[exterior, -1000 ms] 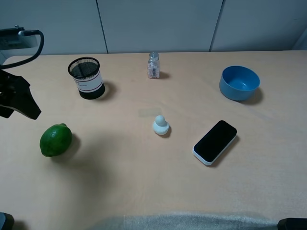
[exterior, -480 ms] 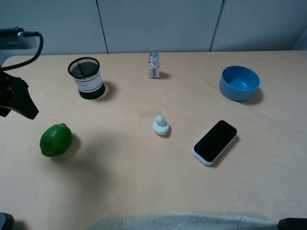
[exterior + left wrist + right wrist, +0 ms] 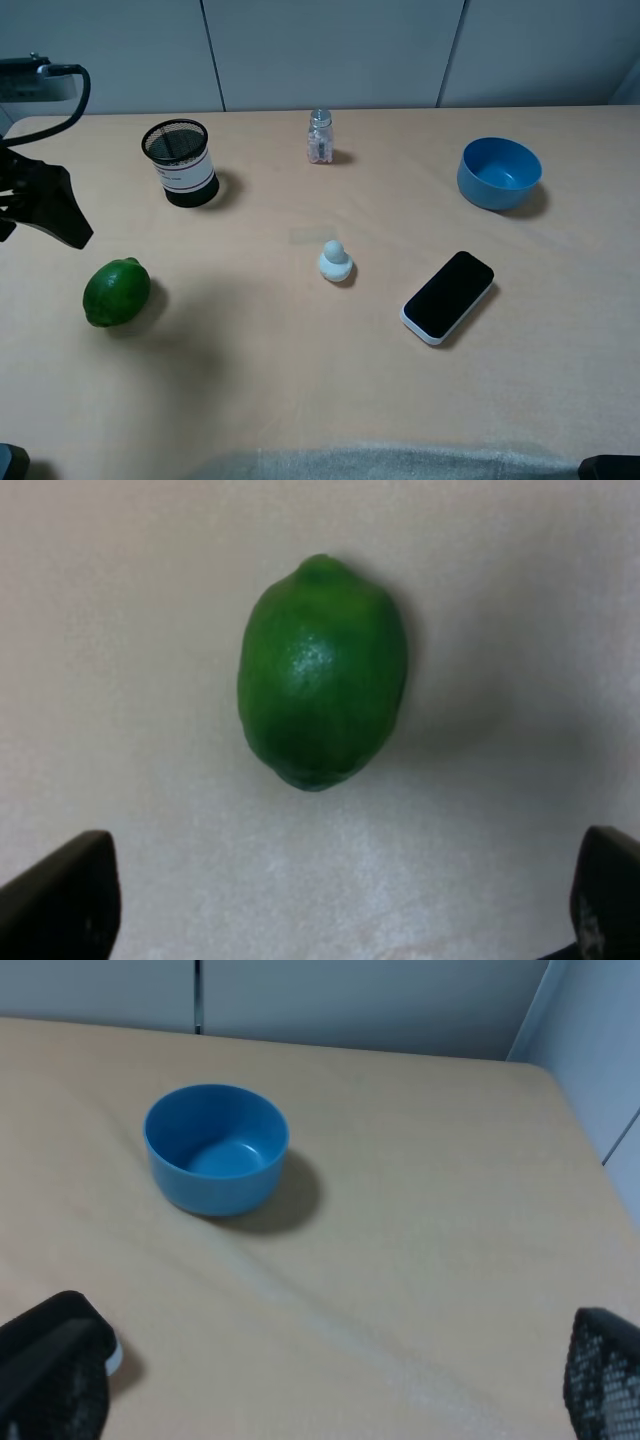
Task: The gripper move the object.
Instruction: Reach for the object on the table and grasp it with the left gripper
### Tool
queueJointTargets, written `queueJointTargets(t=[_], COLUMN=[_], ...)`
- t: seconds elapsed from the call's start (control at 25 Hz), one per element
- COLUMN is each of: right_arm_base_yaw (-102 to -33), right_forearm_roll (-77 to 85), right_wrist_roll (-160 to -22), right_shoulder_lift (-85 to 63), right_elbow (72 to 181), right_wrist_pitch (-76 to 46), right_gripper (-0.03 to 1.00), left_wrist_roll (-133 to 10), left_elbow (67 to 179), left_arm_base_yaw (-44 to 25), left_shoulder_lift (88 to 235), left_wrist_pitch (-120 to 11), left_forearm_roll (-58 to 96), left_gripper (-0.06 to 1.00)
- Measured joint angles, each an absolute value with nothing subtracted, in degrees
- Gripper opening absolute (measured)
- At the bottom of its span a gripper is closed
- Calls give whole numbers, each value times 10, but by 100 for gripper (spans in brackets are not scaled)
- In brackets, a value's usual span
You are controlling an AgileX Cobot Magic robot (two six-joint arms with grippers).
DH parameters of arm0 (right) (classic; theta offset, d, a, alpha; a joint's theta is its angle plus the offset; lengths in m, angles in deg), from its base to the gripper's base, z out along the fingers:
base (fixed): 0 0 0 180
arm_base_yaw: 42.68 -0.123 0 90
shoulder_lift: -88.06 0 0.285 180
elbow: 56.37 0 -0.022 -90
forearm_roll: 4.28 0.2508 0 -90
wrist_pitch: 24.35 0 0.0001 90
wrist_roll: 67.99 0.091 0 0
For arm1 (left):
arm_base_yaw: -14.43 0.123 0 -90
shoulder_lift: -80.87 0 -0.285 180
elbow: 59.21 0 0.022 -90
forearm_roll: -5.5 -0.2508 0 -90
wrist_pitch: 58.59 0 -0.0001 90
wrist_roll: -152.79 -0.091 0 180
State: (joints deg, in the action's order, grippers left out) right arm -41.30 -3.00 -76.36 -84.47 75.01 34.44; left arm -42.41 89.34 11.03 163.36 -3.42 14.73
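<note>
While the lime (image 3: pixel 116 291) lies on its side on the left part of the table (image 3: pixel 300 400), in front of the black mesh cup (image 3: pixel 180 162), the left gripper (image 3: pixel 335 905) hangs above it with fingers spread wide, not touching the fruit. We cannot tell what is inside the mesh cup. The blue bowl (image 3: pixel 216 1148) at the far right shows us only its own blue bottom. The small glass shaker (image 3: pixel 320 136) holds something pale, too small to name. The right gripper (image 3: pixel 320 1380) is only partly open, well away from the bowl, gripping nothing. A white duck (image 3: pixel 335 262) stands near the middle, well apart from the lime.
</note>
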Motion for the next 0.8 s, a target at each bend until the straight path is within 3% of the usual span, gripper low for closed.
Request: queueJointTargets(t=[0.8], right_arm_base_yaw=[-413], right_forearm_roll=[-30], right_wrist_roll=[-764], right_shoulder_lift=[-845], right_elbow=[750], right_wrist_pitch=[344], right_gripper=[69], left_wrist_roll=[-420], left_elbow=[893], left_arm_base_yaw=[110], left_shoulder_lift=[1634], left_wrist_pitch=[-21], left_forearm_roll=[110], left_gripper=[97])
